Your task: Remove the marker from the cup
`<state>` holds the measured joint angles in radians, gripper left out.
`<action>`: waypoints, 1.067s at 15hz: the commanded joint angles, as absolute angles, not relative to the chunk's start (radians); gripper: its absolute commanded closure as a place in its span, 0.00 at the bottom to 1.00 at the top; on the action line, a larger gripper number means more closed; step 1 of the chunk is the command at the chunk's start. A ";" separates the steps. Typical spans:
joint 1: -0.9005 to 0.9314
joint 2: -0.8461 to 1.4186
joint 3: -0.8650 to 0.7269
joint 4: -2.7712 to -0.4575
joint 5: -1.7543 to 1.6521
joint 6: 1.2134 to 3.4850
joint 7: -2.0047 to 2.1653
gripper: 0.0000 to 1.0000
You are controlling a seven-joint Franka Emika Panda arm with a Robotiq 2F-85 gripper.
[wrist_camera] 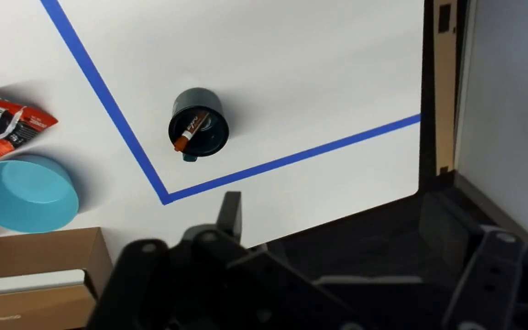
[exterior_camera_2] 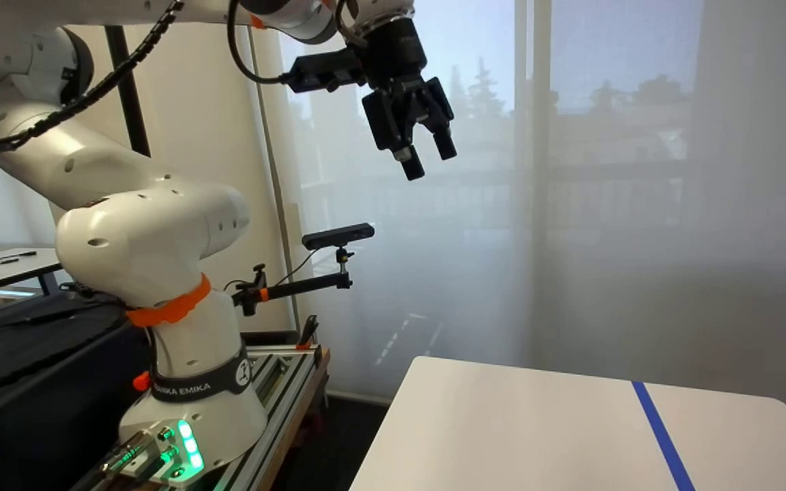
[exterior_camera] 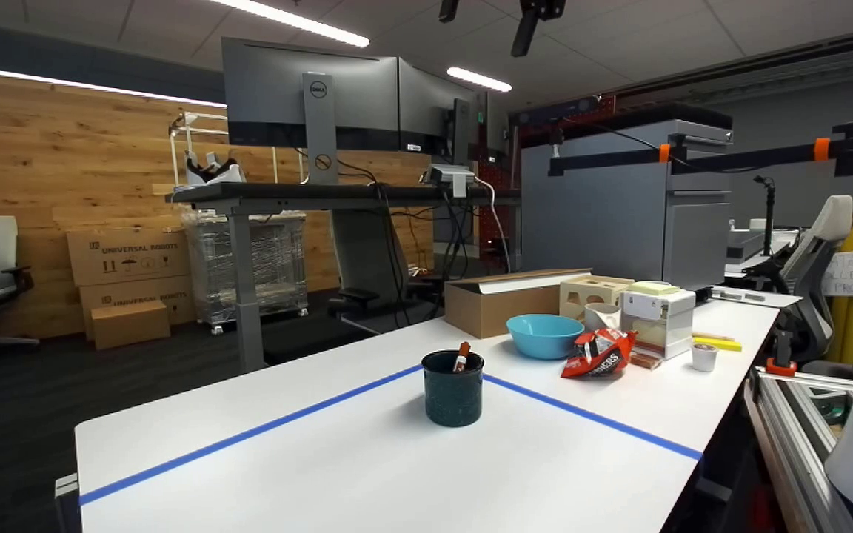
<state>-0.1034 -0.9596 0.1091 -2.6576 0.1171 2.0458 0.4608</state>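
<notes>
Dark cup (exterior_camera: 454,400) is holding the marker (wrist_camera: 194,129)

The marker is slanting inside, its orange-red end poking above the rim; the cup is standing on the white table (exterior_camera: 286,474) near the blue tape (wrist_camera: 291,159), and the gripper (exterior_camera_2: 430,162) is hanging high above, fingers spread apart

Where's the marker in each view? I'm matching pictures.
In an exterior view: the marker leans in the cup, below and slightly right of center.
In an exterior view: not in it; blue tape shows lower right.
Wrist view: marker in the cup, left of and above center.
Shared landmark: the blue tape.
</notes>
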 commanded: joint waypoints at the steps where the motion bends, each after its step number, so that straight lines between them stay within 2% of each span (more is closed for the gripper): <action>1: -0.182 -0.926 0.191 -2.718 0.135 2.201 0.620 0.00; 11: -0.426 -0.731 0.363 -2.756 -0.014 2.578 1.123 0.00; 16: -0.613 -0.646 0.476 -2.755 -0.225 2.643 1.417 0.00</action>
<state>-0.5204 -0.6896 0.4117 -2.7573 -0.1152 2.6064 1.2545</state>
